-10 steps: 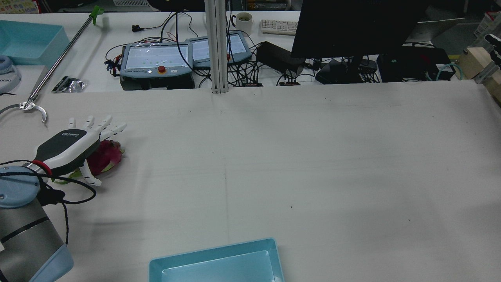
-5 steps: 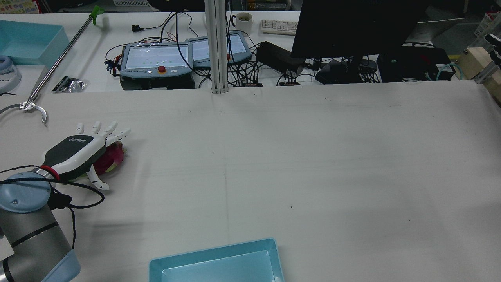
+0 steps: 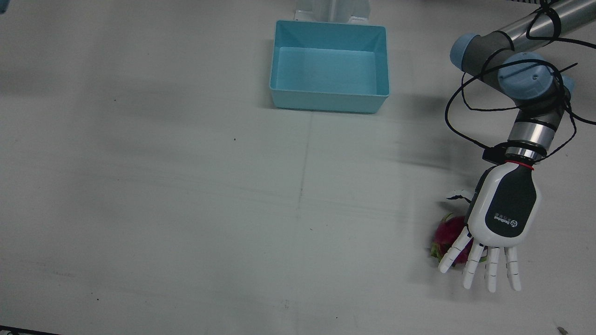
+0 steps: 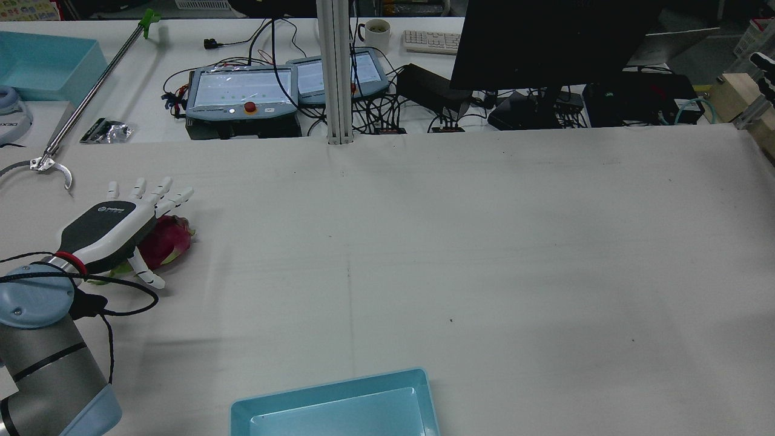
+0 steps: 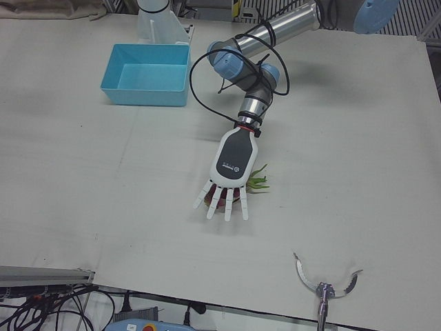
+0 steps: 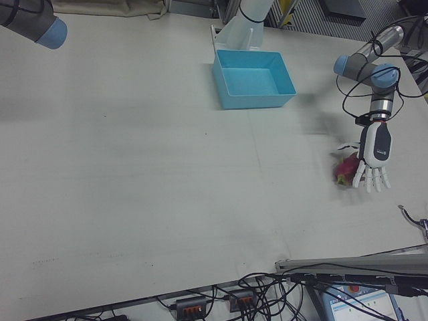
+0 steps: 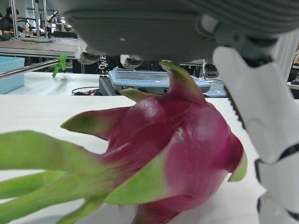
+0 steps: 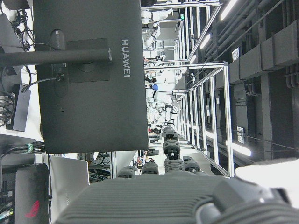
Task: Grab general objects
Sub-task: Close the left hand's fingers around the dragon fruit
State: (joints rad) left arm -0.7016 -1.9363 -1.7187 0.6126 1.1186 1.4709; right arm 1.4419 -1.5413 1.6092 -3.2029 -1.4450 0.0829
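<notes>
The worktop (image 3: 186,209) is wide and almost bare. Well apart from the left hand (image 3: 500,218), back toward the arm's base, a light blue bin (image 3: 329,65) stands empty. The left hand hovers palm down, its fingers (image 3: 470,270) straight and spread apart, and it holds nothing.

The task's thing, a dragon fruit (image 4: 166,242), lies on the worktop directly under the palm and partly beyond the thumb side of the hand. In the left hand view the dragon fruit (image 7: 173,154) fills the space just below the palm, with its green leaf tips pointing back toward the wrist and its round red body toward the fingers. One leaf tip seems very near the palm, but I cannot tell if it touches. The thumb (image 4: 145,274) hangs down beside the fruit.

I judge that the step in hand is the closing of the grasp. To do it well, the hand should first come a little more over the red body, because now the fruit sits off-centre toward the thumb side. Then the palm should sink until it meets the fruit, and the fingers should curl around the round part, not the soft leaves, with the thumb opposite. The skin is smooth and the shape is oval, so it may roll away if one side presses first.

Of the right hand the grey palm, fingers and white thumb show in its own view, and it is open.
</notes>
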